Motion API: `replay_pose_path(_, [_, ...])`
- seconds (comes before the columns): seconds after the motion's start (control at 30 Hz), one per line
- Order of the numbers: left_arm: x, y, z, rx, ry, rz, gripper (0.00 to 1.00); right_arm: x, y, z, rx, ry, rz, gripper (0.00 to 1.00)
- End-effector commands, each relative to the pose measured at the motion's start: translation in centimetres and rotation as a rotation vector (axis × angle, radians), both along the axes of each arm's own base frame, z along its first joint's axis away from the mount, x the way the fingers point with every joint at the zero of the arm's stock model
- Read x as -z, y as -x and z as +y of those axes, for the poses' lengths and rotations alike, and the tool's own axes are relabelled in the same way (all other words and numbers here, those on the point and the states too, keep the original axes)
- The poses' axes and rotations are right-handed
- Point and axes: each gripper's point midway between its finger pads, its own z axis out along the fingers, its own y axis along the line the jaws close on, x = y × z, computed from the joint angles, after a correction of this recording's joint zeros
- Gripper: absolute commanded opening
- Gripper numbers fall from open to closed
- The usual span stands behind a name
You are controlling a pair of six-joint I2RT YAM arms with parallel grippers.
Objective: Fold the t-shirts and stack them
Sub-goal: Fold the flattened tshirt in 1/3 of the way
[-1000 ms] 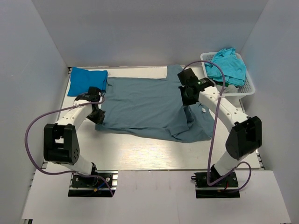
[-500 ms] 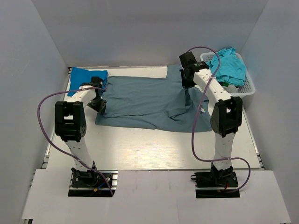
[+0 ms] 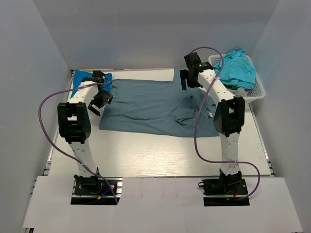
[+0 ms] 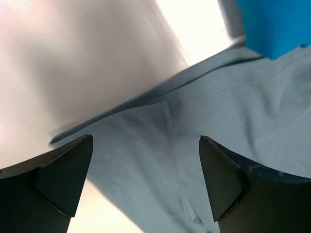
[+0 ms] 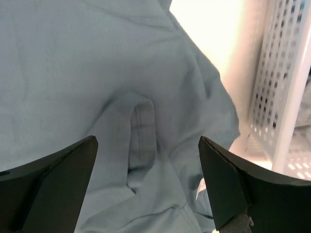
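The grey-blue t-shirt point(image 3: 146, 104) lies flat on the table point(image 3: 146, 150), its long axis running toward the basket point(image 3: 256, 93), rumpled end nearest it. The left jaws and the right jaws gape wide over its ends, holding nothing.

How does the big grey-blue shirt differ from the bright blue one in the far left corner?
The grey-blue shirt is dull in colour; the bright blue shirt is vivid. The grey-blue shirt lies spread wide, rumpled at its right end; the bright blue shirt is a small compact piece. Both lie on the table.
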Motion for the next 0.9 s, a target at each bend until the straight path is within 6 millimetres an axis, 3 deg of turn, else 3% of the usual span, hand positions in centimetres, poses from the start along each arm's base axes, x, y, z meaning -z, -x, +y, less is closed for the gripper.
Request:
replay_pose_path(0.0, [-5.8,0.2,0.9,0.011,-0.041,-0.093,1.00,-5.2,3.0,-1.1,0.031,-0.050,-0.072,0.90])
replay_pose_path(0.03, [-7.1,0.3,0.7,0.014,-0.032,-0.119,1.00,-3.7,4.6,-1.4,0.040,-0.056,-0.025,0.90])
replay_pose_path(0.07, [-7.6,0.4,0.4,0.038,-0.036,-0.128,1.00,-5.2,5.1,-1.4,0.048,-0.088,-0.066,0.90])
replay_pose_path(0.1, [-7.8,0.6,0.4,0.049,-0.040,-0.134,1.00,-3.3,6.8,-2.0,0.051,-0.079,-0.012,0.90])
replay_pose_path(0.13, [-7.3,1.0,0.0,0.071,-0.043,-0.127,1.00,-2.5,8.7,-2.3,0.051,-0.088,0.016,0.90])
replay_pose_path(0.17, [-7.1,1.2,-0.2,0.094,-0.038,-0.127,1.00,-3.4,8.9,-2.4,0.060,-0.138,-0.023,0.90])
replay_pose_path(0.2, [-6.9,1.3,-1.6,0.146,0.014,-0.134,1.00,-1.2,10.6,-3.1,0.077,-0.131,0.028,0.90])
replay_pose_path(0.23, [-5.6,1.4,-2.2,0.192,0.039,-0.127,1.00,-1.1,12.4,-3.6,0.083,-0.152,0.036,0.90])
replay_pose_path(0.27, [-5.0,1.5,-3.3,0.227,0.093,-0.129,1.00,0.5,13.0,-4.1,0.108,-0.192,0.051,0.90])
replay_pose_path(0.33, [-3.7,1.4,-5.0,0.289,0.154,-0.145,1.00,1.7,15.0,-3.2,0.069,-0.293,0.095,0.90])
replay_pose_path(0.37, [-2.9,1.5,-5.9,0.317,0.177,-0.143,1.00,1.7,14.8,-3.3,0.078,-0.334,0.087,0.90])
replay_pose_path(0.4, [-2.3,1.8,-6.7,0.335,0.198,-0.139,1.00,1.7,15.3,-2.0,0.035,-0.406,0.108,0.90])
replay_pose_path(0.47, [-1.5,1.2,-7.4,0.365,0.206,-0.152,1.00,3.1,15.9,-1.0,0.010,-0.483,0.147,0.90])
replay_pose_path(0.57, [1.5,2.3,-6.8,0.348,0.190,-0.059,1.00,5.4,16.4,-0.9,0.032,-0.525,0.216,0.90])
replay_pose_path(0.7, [3.3,3.6,-5.7,0.324,0.139,0.022,1.00,8.0,16.4,-3.0,0.142,-0.531,0.244,0.90])
replay_pose_path(0.83, [4.7,6.0,-4.2,0.284,0.118,0.081,1.00,11.0,19.2,-5.2,0.274,-0.541,0.333,0.90])
replay_pose_path(0.87, [5.3,7.5,-4.1,0.282,0.120,0.117,1.00,11.3,19.8,-5.4,0.292,-0.561,0.350,0.90])
